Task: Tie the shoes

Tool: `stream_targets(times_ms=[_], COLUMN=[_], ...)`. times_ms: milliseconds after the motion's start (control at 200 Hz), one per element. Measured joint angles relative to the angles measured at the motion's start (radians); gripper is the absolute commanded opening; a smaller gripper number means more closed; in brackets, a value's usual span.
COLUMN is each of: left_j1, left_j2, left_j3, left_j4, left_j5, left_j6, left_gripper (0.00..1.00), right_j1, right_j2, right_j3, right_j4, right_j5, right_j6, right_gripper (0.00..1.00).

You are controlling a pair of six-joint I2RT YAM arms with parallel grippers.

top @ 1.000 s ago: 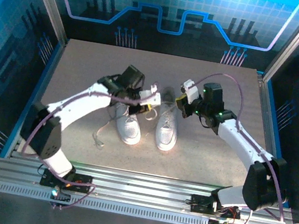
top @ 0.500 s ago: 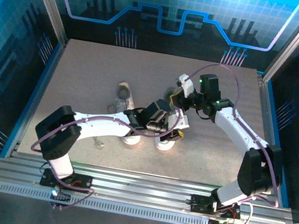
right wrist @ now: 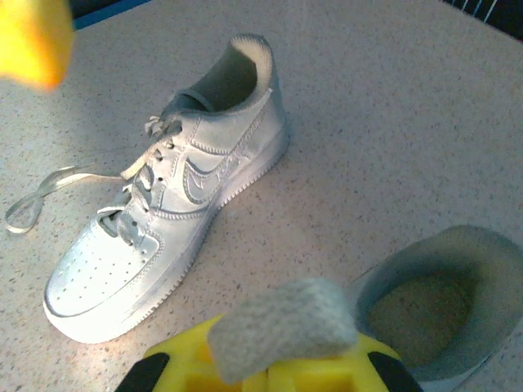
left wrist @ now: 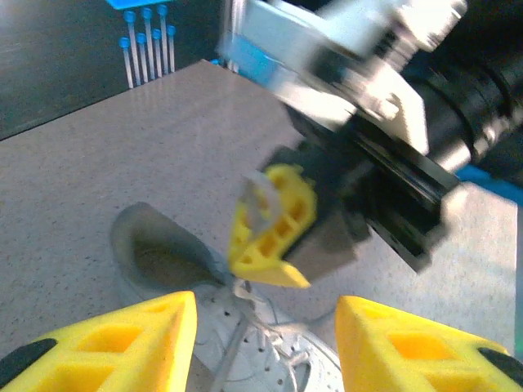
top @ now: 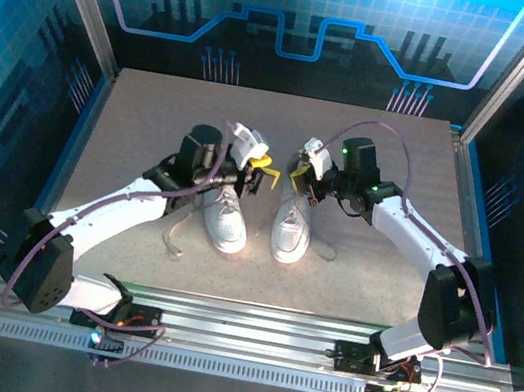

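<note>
Shoes (top: pixel 292 230) sit side by side, untied. Right gripper (right wrist: pixel 274 353) pinches a lace (right wrist: pixel 282 327); left gripper (left wrist: pixel 265 322), spread, probably must close on it next.

Shoes (top: pixel 226 225) lie side by side on table (top: pixel 141 134).

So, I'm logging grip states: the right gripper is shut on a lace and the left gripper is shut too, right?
No: the left gripper is open, its yellow fingers apart, as the left wrist view shows. The right gripper is shut on a lace.
</note>
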Motion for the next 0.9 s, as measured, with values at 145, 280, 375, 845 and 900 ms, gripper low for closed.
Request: stream_targets(times_ms=[145, 280, 375, 845, 900], left_j1=[0.051, 0.052, 0.052, 0.019, 0.012], left_j2=[0.032, 0.095, 0.135, 0.279, 0.293], left_j3=[0.003, 0.014, 0.024, 0.118, 0.129], left_j4=[0.030, 0.056, 0.084, 0.215, 0.217], left_j5=[0.091, 0.158, 0.193, 0.266, 0.266], left_j6=[-0.087, -0.145, -0.183, -0.262, -0.262], left_gripper=[0.48, 0.49, 0.50, 0.54, 0.54], right_j1=[0.018, 0.027, 0.030, 0.032, 0.032], right_j2=[-0.016, -0.024, -0.026, -0.027, -0.027], right_j3=[-0.040, -0.067, -0.069, -0.069, -0.069], right_j4=[0.048, 0.089, 0.100, 0.107, 0.107], right_j5=[0.014, 0.024, 0.035, 0.049, 0.049], right_j6=[-0.018, -0.030, -0.037, -0.045, -0.045], right_gripper=[0.00, 0.00, 0.00, 0.00, 0.00])
